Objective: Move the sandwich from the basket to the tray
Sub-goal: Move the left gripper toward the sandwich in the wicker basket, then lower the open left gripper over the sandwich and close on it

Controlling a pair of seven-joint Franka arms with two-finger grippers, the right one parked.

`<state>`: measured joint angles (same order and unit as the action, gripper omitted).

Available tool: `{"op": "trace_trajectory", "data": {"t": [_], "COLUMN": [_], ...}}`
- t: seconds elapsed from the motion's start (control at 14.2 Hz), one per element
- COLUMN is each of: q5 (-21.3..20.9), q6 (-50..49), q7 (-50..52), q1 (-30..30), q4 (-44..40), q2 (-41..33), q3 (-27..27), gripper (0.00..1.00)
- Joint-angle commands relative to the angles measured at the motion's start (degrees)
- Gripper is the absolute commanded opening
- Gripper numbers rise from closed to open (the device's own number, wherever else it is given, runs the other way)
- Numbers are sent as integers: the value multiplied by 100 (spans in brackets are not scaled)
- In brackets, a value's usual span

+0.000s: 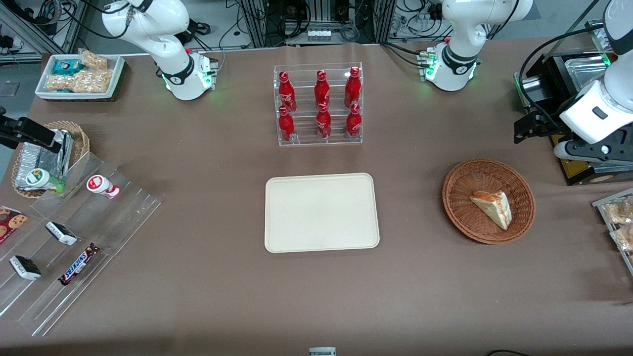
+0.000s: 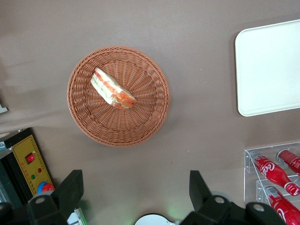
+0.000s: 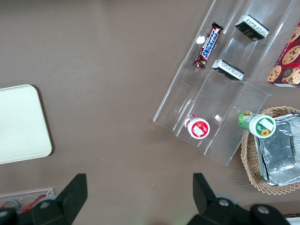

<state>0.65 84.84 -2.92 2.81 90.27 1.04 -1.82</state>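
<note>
The sandwich (image 1: 492, 207), a pale bread wedge with red-orange and green filling, lies in the round reddish-brown wicker basket (image 1: 457, 195) toward the working arm's end of the table. The left wrist view also shows the sandwich (image 2: 112, 89) in the basket (image 2: 86, 119). The cream tray (image 1: 321, 212) lies bare at the table's middle, beside the basket; part of the tray also shows in the left wrist view (image 2: 267, 70). My left gripper (image 1: 524, 129) hangs high above the table, farther from the front camera than the basket. It also shows in the left wrist view (image 2: 135, 190), open wide and empty.
A clear rack of red bottles (image 1: 319, 105) stands farther from the front camera than the tray. A black box with a yellow panel (image 1: 576, 173) sits beside the basket under my arm. A snack tray (image 1: 618, 217) lies at the working arm's table edge. Acrylic snack shelves (image 1: 74, 237) stand toward the parked arm's end.
</note>
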Motion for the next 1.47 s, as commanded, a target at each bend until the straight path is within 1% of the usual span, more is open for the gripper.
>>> {"op": "trace_trajectory", "data": {"t": [0.0,0.42,0.63,0.77,0.84,0.98,1.26,1.4], "q5": [76,32,6,-3,-3,-12,-12,-12], "q6": [-152,-160,-73,67,225,873,2156,2833], "q7": [-77,-120,-94,-86,-85,-85,63,169], "q1": [36,36,27,-96,-114,-341,-377,-500], "q4": [-132,-106,183,385,621,1227,2317,2809], "q2": [28,54,211,352,327,257,239,212], "q3": [58,58,76,102,111,164,190,190], "gripper": [100,100,100,100,100,100,100,100]}}
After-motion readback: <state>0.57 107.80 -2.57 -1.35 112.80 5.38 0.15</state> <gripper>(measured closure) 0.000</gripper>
